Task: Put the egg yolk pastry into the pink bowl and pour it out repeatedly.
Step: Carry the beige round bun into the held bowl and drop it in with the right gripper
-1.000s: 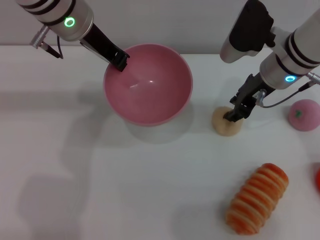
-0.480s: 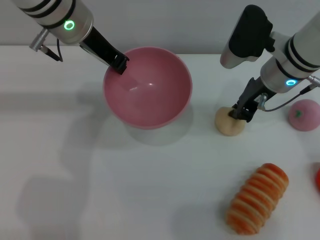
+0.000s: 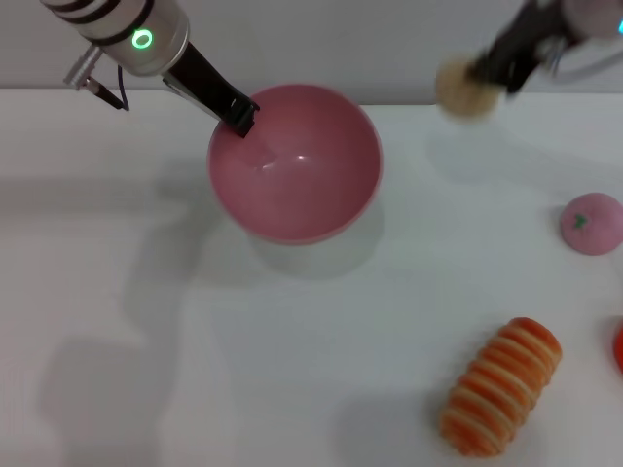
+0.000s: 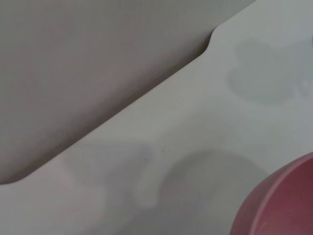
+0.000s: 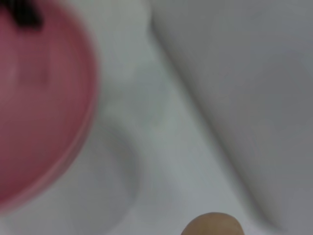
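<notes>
The pink bowl [image 3: 294, 162] is held upright in the air above the back middle of the white table. My left gripper [image 3: 239, 116] is shut on its back left rim; the bowl also shows in the left wrist view [image 4: 281, 203] and the right wrist view [image 5: 39, 98]. My right gripper [image 3: 496, 68] is shut on the egg yolk pastry [image 3: 461, 88], a pale beige lump, and holds it high above the table, to the right of the bowl. The pastry's top shows in the right wrist view [image 5: 212, 225].
A pink ball with a green mark [image 3: 591, 223] lies at the right edge. An orange-and-cream striped roll [image 3: 500, 386] lies at the front right. A red thing [image 3: 618, 348] peeks in at the right edge. A grey wall runs behind the table.
My right gripper has lifted the pastry off the table and carried it up and back. The bowl and my left gripper have barely shifted.
</notes>
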{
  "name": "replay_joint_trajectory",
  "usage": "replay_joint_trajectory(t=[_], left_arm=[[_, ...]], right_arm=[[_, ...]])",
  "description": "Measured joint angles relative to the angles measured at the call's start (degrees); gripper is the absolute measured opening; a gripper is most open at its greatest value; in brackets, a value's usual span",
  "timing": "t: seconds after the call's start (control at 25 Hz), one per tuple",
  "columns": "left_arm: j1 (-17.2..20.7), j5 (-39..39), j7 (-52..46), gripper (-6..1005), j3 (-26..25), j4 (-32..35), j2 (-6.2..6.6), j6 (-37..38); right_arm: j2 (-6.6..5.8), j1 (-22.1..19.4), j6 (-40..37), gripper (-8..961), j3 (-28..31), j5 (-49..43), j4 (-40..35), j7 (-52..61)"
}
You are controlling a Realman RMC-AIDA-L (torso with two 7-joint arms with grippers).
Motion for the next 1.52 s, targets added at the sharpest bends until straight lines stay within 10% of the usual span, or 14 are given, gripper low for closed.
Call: replay_joint_trajectory(t=[0.36, 1.12, 1.52], left_arm=[[-1.58, -0.03, -0.56, 42, -0.08, 0.08, 0.0, 0.14], [-1.77, -0.01, -0.13, 42, 0.01, 0.13, -0.15, -0.29], [0.04, -3.22, 1.49, 42, 2.33, 0.94, -0.3, -5.44]], right_arm=[[-0.21, -2.28, -8.14, 56, -2.04, 11.03, -25.88, 0.55], [0.16, -2.82, -3.53, 101, -13.08, 20.53, -15.03, -3.81], [-0.2, -8.29, 2.9, 455, 5.58, 33.11, -15.06, -5.2]])
